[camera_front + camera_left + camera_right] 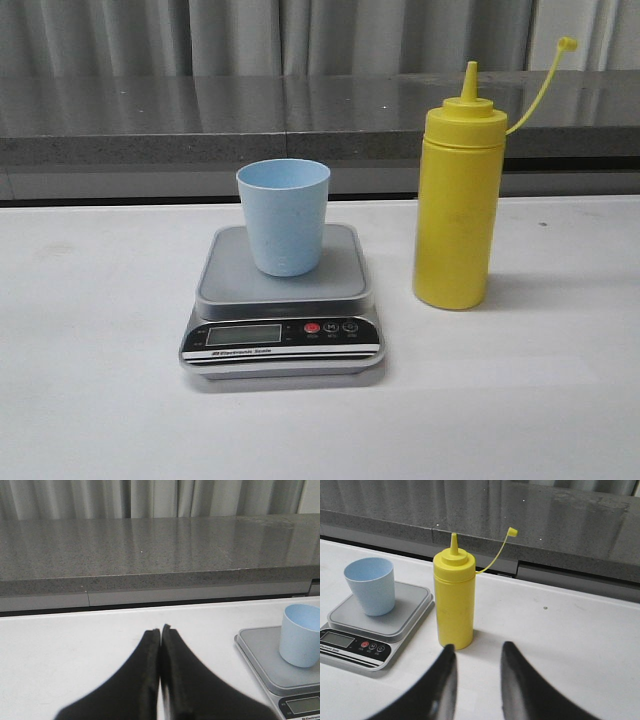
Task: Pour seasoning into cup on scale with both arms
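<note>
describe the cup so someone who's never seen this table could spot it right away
On the white table, find the digital kitchen scale with its black front panel. The cup stands upright on the scale's grey platform, left of the tall yellow squeeze bottle. It is the only pale blue thing, shorter than the bottle, tapered, without a handle.

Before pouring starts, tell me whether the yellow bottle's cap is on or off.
Off. The seasoning stands upright with its pointed nozzle bare; the small cap hangs off to the side on its thin tether.
</note>
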`<state>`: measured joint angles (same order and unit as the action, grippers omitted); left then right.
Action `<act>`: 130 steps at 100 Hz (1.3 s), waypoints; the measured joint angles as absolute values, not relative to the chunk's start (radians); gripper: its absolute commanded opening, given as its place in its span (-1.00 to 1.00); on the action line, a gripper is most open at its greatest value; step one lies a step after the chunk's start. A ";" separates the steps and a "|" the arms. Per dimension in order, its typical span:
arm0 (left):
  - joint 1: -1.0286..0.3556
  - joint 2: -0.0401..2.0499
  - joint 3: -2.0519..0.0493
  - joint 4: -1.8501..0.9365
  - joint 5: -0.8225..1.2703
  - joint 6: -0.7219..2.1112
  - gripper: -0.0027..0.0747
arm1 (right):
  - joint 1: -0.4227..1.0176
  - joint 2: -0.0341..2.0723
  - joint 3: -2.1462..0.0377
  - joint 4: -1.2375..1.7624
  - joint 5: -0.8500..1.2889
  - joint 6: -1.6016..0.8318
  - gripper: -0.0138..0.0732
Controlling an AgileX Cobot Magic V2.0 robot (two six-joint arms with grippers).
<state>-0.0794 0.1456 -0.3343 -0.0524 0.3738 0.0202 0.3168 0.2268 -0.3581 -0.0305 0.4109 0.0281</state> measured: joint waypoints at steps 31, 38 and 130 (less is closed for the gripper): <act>-0.079 0.146 -0.334 -0.052 0.374 0.020 -0.98 | 0.317 0.227 -0.358 -0.031 0.399 0.028 -0.84; -0.079 0.146 -0.334 -0.052 0.374 0.020 -0.98 | 0.317 0.227 -0.358 -0.031 0.399 0.028 -0.84; -0.079 0.146 -0.334 -0.052 0.374 0.020 -0.98 | 0.236 0.110 -0.289 -0.046 0.382 0.027 -0.84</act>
